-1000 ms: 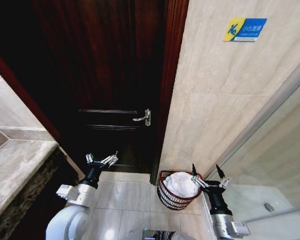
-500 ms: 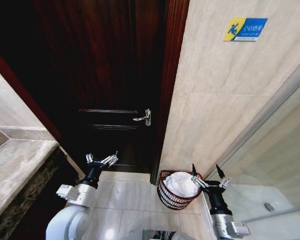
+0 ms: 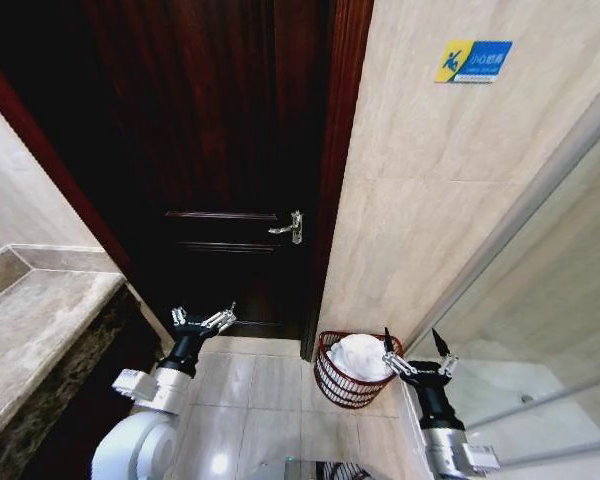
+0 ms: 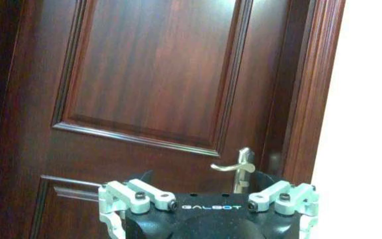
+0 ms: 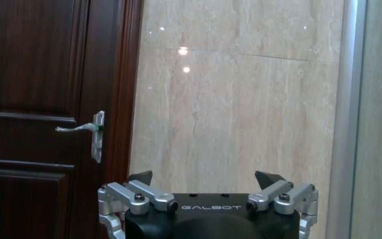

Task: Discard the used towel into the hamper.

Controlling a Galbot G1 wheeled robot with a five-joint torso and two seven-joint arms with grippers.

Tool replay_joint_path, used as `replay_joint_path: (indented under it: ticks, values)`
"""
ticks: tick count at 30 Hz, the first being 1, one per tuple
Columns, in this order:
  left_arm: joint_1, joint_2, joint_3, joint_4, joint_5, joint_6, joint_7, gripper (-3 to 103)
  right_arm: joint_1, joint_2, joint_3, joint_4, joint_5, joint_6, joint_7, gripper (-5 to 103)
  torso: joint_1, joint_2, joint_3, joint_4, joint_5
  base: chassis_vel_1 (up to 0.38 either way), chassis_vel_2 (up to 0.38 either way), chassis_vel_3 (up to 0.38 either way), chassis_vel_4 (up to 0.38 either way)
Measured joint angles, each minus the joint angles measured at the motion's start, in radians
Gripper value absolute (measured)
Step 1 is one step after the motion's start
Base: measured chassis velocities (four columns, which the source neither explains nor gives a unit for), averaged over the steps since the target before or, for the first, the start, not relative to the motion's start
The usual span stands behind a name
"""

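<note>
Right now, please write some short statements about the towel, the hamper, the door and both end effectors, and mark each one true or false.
1. The white towel lies inside the hamper. True.
2. The right end effector grips the towel. False: it is open and empty, beside the hamper.
3. The hamper stands on the countertop. False: it stands on the floor, by the tiled wall.
4. The left end effector is open, before the wooden door. True.

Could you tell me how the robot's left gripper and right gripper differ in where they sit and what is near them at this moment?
The left gripper hovers in front of the dark wooden door, below its handle, while the right gripper hangs beside the hamper, which already holds the white towel. The left one has the countertop nearby; the right one stands by the glass partition. Both are open and hold nothing.
</note>
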Motion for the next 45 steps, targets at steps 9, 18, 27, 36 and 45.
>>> replay_joint_path:
  ticks: [9,18,27,36,45]
  values:
    - [0.0,0.0,0.0,0.0,0.0,0.0,0.0,100,0.0,0.0,0.0,0.0,0.0,0.0,0.0,100,0.001,-0.001,0.0,0.0,0.0,0.015,-0.015,-0.013,0.016]
    - [0.0,0.0,0.0,0.0,0.0,0.0,0.0,100,0.0,0.0,0.0,0.0,0.0,0.0,0.0,100,0.0,0.0,0.0,0.0,0.0001,0.156,-0.147,-0.143,0.145]
    - [0.0,0.0,0.0,0.0,0.0,0.0,0.0,100,0.0,0.0,0.0,0.0,0.0,0.0,0.0,100,0.0,0.0,0.0,0.0,0.0,0.109,-0.119,-0.113,0.106]
    - [0.0,0.0,0.0,0.0,0.0,0.0,0.0,100,0.0,0.0,0.0,0.0,0.0,0.0,0.0,100,0.001,0.0,0.0,0.0,0.0,0.059,-0.072,-0.065,0.071]
    - [0.0,0.0,0.0,0.0,0.0,0.0,0.0,100,0.0,0.0,0.0,0.0,0.0,0.0,0.0,100,0.0,0.0,0.0,0.0,0.0,0.097,-0.098,-0.1,0.09]
